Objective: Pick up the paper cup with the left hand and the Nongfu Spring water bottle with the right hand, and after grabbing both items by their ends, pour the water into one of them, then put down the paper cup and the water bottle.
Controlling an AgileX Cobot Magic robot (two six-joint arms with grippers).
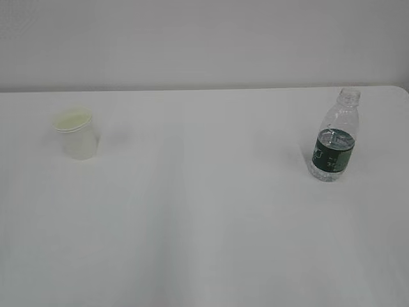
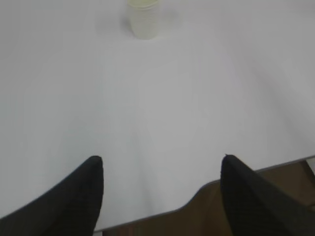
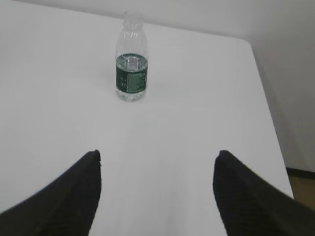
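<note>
The white paper cup [image 1: 77, 134] stands upright at the table's left, its cream inside showing; the left wrist view has the paper cup [image 2: 144, 19] far ahead at the top edge. The clear Nongfu Spring water bottle [image 1: 335, 137] with a dark green label stands upright and capless at the right, holding some water. In the right wrist view the water bottle [image 3: 131, 61] stands well ahead. My left gripper [image 2: 161, 160] is open and holds nothing, back at the table's near edge. My right gripper [image 3: 157, 155] is open over bare table. Neither arm shows in the exterior view.
The white table [image 1: 204, 211] runs to a pale wall behind. Its near edge with brown floor [image 2: 206, 211] beneath shows in the left wrist view. The table's right edge [image 3: 266, 108] lies right of the bottle, with floor beyond.
</note>
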